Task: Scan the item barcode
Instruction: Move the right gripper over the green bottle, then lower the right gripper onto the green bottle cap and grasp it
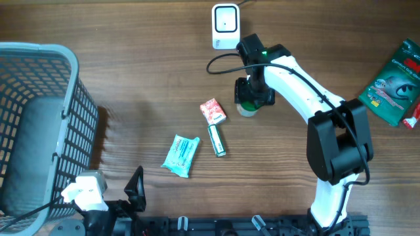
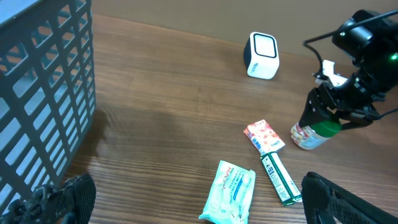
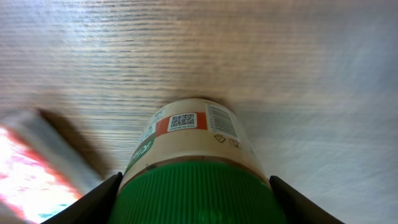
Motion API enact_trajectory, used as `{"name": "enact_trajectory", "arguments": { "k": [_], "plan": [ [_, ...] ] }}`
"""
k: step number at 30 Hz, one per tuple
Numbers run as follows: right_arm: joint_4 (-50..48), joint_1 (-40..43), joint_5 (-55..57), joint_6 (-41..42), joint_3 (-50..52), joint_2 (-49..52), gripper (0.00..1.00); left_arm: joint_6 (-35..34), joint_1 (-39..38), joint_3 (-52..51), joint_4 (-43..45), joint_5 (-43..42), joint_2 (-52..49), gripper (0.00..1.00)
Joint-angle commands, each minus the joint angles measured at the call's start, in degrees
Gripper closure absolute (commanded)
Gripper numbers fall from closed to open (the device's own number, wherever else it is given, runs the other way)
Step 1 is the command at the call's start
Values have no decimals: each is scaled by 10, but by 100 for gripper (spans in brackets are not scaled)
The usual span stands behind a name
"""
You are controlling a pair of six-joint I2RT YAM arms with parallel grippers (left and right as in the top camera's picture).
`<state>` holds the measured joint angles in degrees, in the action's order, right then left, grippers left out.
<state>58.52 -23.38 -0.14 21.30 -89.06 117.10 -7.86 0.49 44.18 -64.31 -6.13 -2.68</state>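
Scan apparently not begun: right gripper (image 1: 251, 98) jaws flank the jar (image 3: 193, 134) (pinch unclear), left gripper (image 2: 199, 208) jaws spread, scanner (image 1: 225, 25) farther back

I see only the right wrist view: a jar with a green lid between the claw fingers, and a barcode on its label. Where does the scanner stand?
Observer: The white scanner stands on the table beyond the jar, near the far edge and apart from it.
Operator: Which other items lie there?
Observer: A teal packet lies flat, nearer to the robot's base than the jar is.
Operator: And the basket?
Observer: The grey basket stands at the left edge of the table.
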Motion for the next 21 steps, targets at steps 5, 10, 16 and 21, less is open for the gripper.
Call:
{"name": "enact_trajectory", "arguments": {
  "k": [5,10,16,21],
  "plan": [
    [7,1,62,-183,-4,-14,0,-3,3,0,1,-9,3,0],
    [51,3,45,-19,-44,-67,0,-3,3,0,1,-9,3,0],
    [83,40,-62,408,-47,-104,0,-3,3,0,1,-9,3,0],
    [85,48,-53,688,-42,-104,0,-3,3,0,1,-9,3,0]
  ]
}}
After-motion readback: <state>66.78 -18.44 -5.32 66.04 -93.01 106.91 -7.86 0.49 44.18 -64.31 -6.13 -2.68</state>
